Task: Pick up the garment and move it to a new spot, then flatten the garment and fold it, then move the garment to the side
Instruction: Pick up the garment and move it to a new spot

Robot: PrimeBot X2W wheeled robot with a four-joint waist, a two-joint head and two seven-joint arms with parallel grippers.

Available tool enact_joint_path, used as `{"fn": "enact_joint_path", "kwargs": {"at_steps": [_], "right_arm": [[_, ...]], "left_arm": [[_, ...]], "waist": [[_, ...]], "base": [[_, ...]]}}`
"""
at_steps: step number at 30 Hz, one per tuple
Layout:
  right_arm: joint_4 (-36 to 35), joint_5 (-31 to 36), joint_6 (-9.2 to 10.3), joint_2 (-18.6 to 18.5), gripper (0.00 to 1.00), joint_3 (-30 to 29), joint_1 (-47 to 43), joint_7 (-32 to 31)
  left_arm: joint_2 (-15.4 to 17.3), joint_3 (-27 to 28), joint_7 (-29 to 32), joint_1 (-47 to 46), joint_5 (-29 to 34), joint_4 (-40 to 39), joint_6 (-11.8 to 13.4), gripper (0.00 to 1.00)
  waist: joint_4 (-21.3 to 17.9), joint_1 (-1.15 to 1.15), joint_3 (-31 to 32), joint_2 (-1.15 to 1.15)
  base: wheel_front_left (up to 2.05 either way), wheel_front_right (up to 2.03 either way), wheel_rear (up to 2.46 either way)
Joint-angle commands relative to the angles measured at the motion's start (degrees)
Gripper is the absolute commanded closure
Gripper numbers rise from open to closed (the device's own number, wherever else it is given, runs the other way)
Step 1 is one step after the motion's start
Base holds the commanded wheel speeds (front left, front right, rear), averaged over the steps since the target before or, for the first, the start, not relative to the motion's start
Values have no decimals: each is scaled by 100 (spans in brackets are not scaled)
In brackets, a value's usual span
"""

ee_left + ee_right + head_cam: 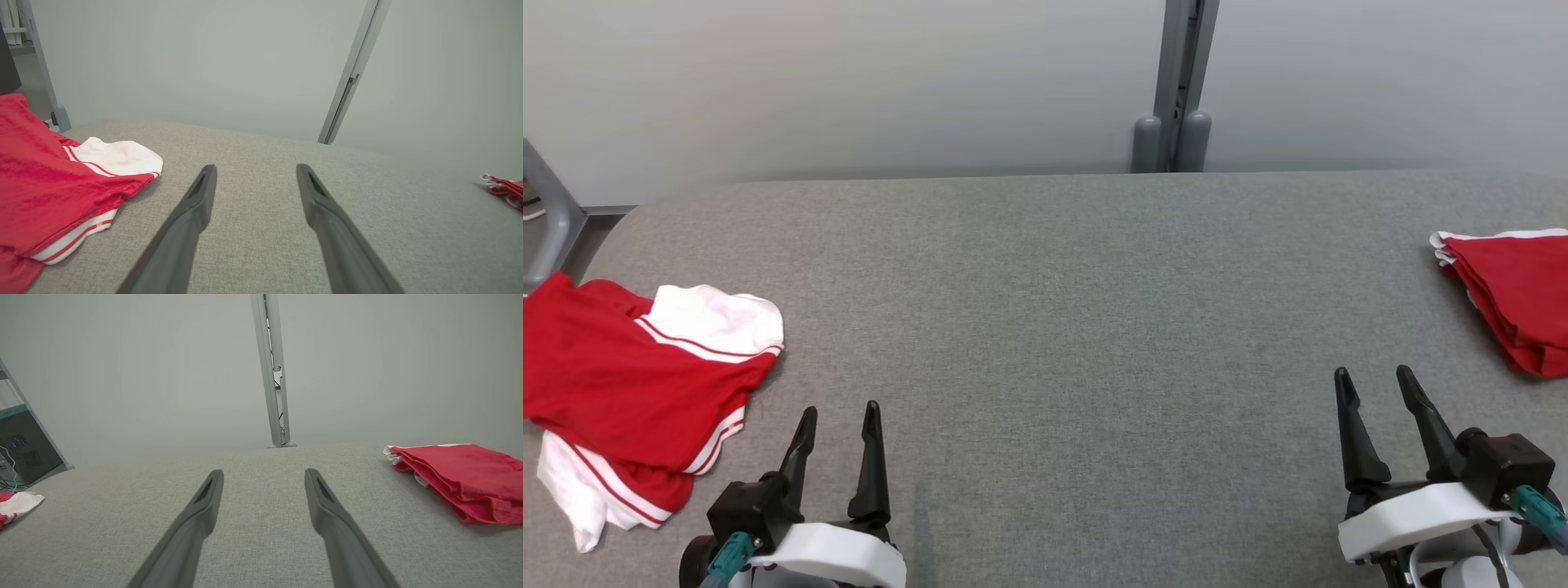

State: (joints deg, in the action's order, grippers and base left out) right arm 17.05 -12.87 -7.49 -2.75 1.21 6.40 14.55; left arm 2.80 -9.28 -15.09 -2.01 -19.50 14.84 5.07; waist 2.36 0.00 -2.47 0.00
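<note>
Head view: crumpled garment [629, 384], red with white striped parts, heaped at the left end of the table [1054, 327]. Looks dropped there loosely as the piece waiting to be picked up, so none of the task seems done yet. Folded garment [1515, 298], also red, stacked flat at the table's right end, probably set aside as finished work. Wide bare middle of the table between the two, seemingly kept free as the new spot for spreading and folding.

Left gripper [840, 408] at the table's near edge, just beside the crumpled garment but not touching it, fingers spread apart and holding nothing. Right gripper [1374, 373] at the table's near edge toward the right end, near the folded garment yet apart from it, fingers likewise spread and empty. Both pointing toward the table's far edge, low over the top: reads as a ready pose before the first reach. Best placed for that reach, by position: left gripper, nearest the crumpled garment.
</note>
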Motion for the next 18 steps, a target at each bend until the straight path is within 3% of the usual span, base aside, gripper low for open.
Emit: {"fn": "enact_joint_path", "kwargs": {"at_steps": [1, 8, 18], "right_arm": [[-10, 56, -1, -30, 0, -20, -68, -23], [-77, 81, -1, -30, 0, -25, -145, -44], [-229, 160, -1, -30, 0, -39, -143, -89]], "left_arm": [[23, -1, -8, -76, 44, 23, -29, 0], [23, -20, -7, -121, 101, 73, -11, 0], [26, 95, -7, -178, 303, 76, -13, 0]], "waist": [[42, 0, 24, 0], [485, 0, 106, 0], [1781, 0, 66, 0]], "base": [[0, 0, 0], [0, 0, 0], [0, 0, 0]]}}
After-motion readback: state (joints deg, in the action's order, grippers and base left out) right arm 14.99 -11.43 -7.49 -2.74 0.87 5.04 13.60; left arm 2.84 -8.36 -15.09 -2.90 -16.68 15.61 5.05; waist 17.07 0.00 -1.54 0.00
